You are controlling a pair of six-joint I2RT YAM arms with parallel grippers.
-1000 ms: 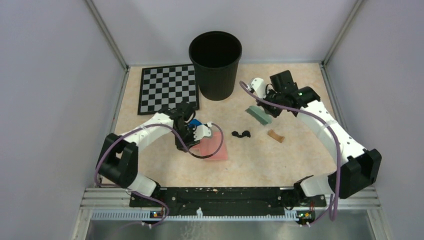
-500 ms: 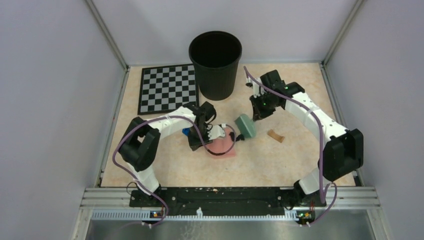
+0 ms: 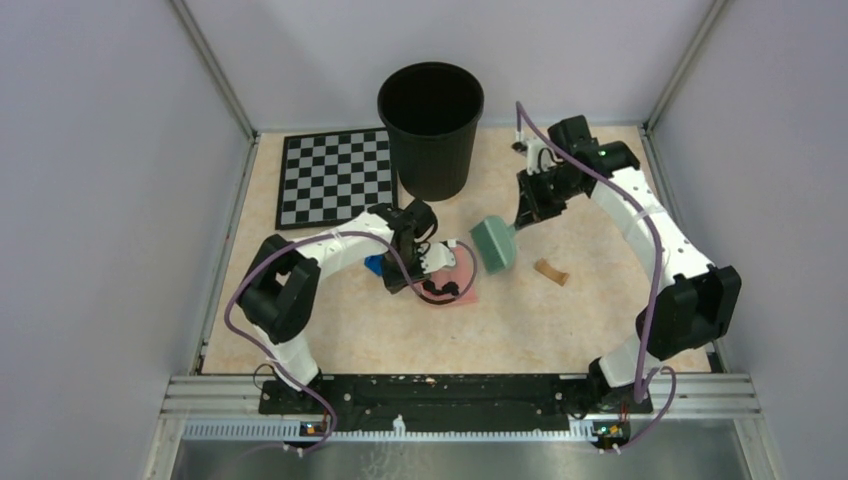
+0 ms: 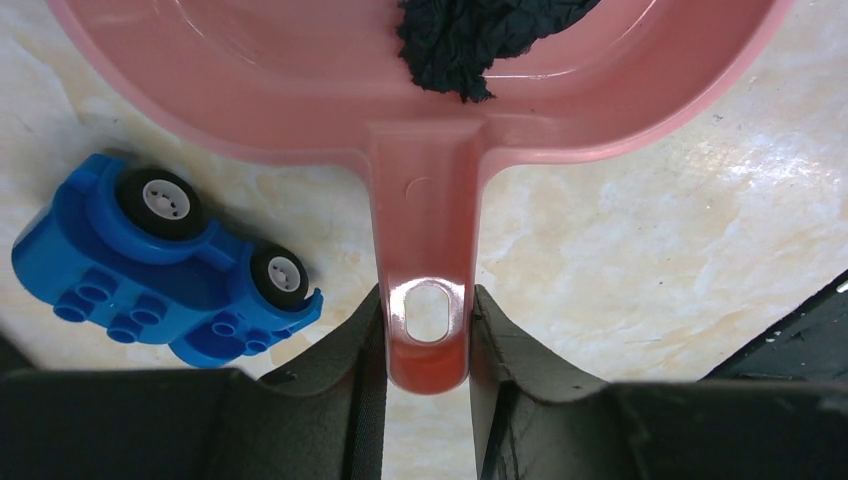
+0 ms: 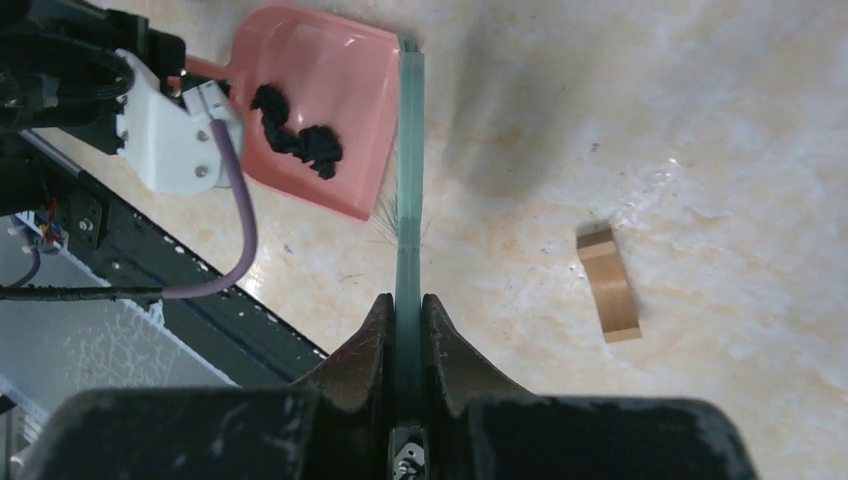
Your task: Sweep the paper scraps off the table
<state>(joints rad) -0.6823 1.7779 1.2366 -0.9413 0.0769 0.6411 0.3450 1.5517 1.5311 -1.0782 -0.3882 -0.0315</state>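
While the left gripper [image 4: 428,320] pinches the end of the flat handle of the pink plastic dustpan [image 4: 250,90], jaws pressed against both its sides, crumpled black paper scraps [image 5: 295,135] lie inside the pan, near the middle of the peach-beige marbled table [image 3: 560,320]. The right gripper [image 5: 408,325] clamps the thin grey-green hand brush [image 5: 408,180], which lies along the pan's open lip. A curled tan paper scrap [image 5: 608,283] lies on bare table between the brush and the right edge. A blue toy brick car [image 4: 160,260] sits just beside the pan's handle. A round black plastic bin [image 3: 431,130] stands at the far edge, with a black-and-white checkerboard mat [image 3: 335,175] by the far left corner.
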